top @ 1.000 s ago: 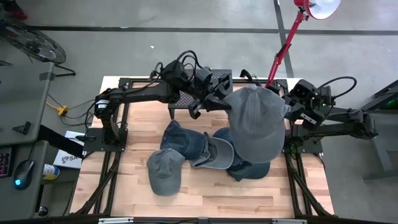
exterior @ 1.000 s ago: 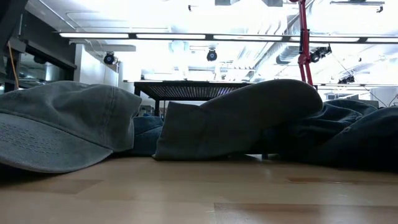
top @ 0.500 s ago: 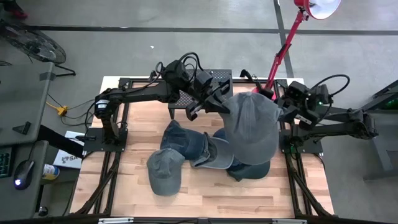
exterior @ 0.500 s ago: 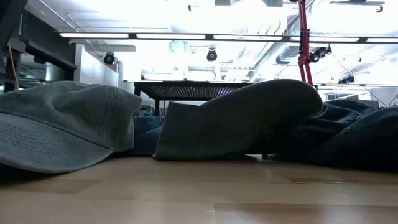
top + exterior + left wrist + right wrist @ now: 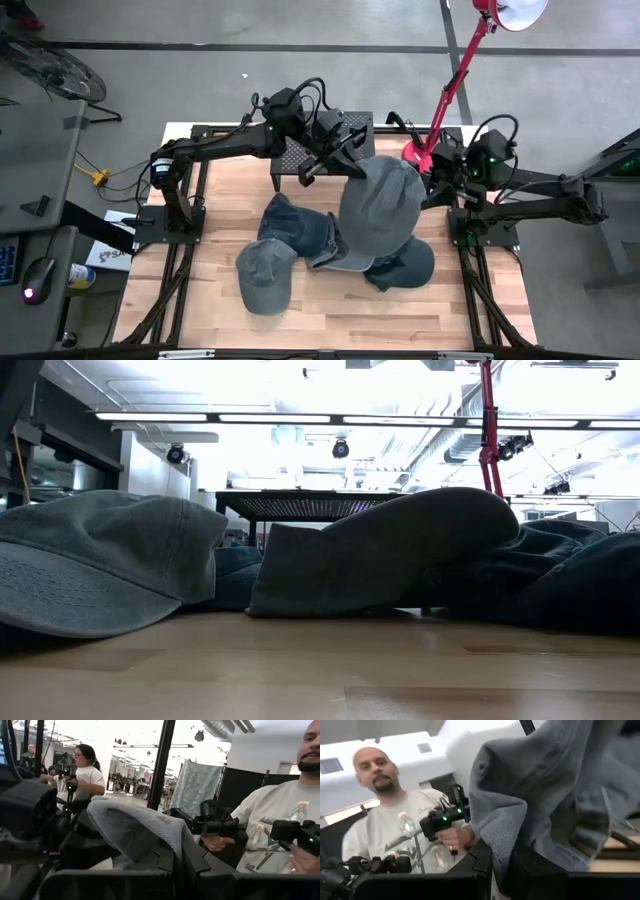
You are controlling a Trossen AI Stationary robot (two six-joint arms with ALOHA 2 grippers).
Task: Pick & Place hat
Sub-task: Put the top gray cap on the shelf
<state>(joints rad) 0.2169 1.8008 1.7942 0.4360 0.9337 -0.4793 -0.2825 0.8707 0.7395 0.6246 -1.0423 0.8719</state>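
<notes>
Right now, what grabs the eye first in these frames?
A grey hat hangs in the air over the table's right half, stretched between both arms: the left tool pinches its rear left edge, the right tool its right edge. Under it, a heap of dark blue hats and one grey-green hat lie on the wooden table. A red lamp stand rises at the back right.

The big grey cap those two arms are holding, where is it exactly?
In the high view the grey cap hangs above the table's right half, over the hat pile, between the left pincer and right pincer.
</notes>
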